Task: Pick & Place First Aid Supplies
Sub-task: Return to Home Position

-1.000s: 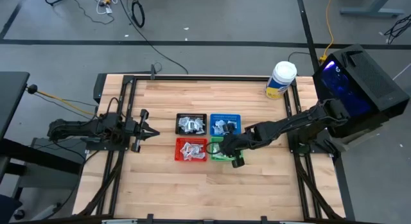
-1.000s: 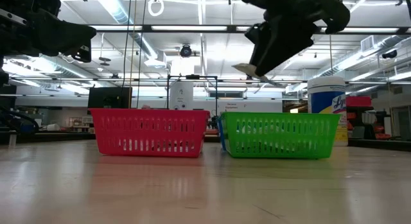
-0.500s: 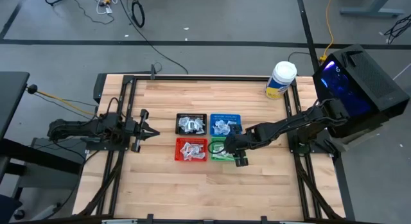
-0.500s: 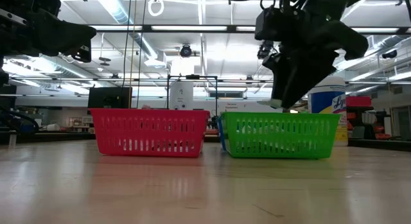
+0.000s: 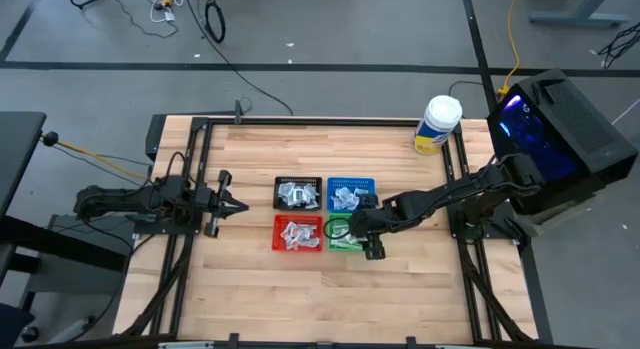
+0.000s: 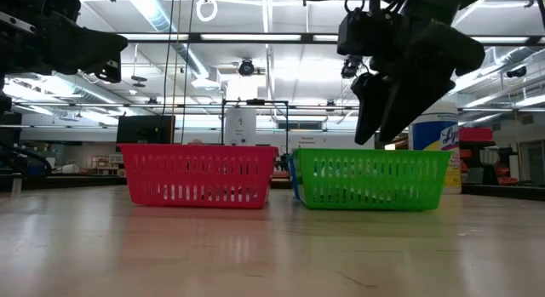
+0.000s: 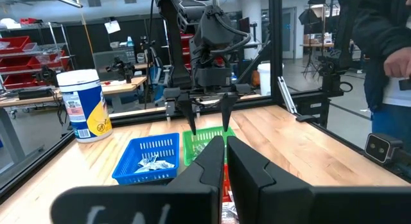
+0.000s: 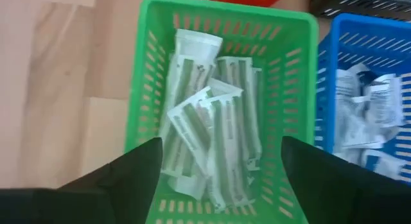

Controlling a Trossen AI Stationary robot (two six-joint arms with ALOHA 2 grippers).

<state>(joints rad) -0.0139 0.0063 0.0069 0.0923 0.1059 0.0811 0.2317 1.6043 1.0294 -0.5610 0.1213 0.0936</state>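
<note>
Several long white-and-green packets (image 8: 209, 137) lie heaped in the green tray (image 5: 345, 239), which stands at the middle of the table (image 8: 144, 70). My right gripper (image 8: 221, 182) hangs just above this tray, fingers pointing down and open, with nothing between them (image 6: 379, 118). The left wrist view shows the right gripper's two fingers spread over the green tray (image 7: 207, 118). Squarish white packets fill the blue tray (image 5: 350, 194), the black tray (image 5: 298, 194) and the red tray (image 5: 298, 232). My left gripper (image 5: 240, 204) waits shut at the table's left, level, pointing toward the trays (image 7: 225, 153).
A big white jar with a yellow label (image 5: 438, 124) stands at the far right corner. The four trays sit close together in a square. Bare wood lies around them toward the near edge. A person (image 7: 385, 51) stands beyond the table's edge.
My right gripper has come down toward the green tray with a white packet at its fingertips, then opened. The packet no longer shows between its fingers.
</note>
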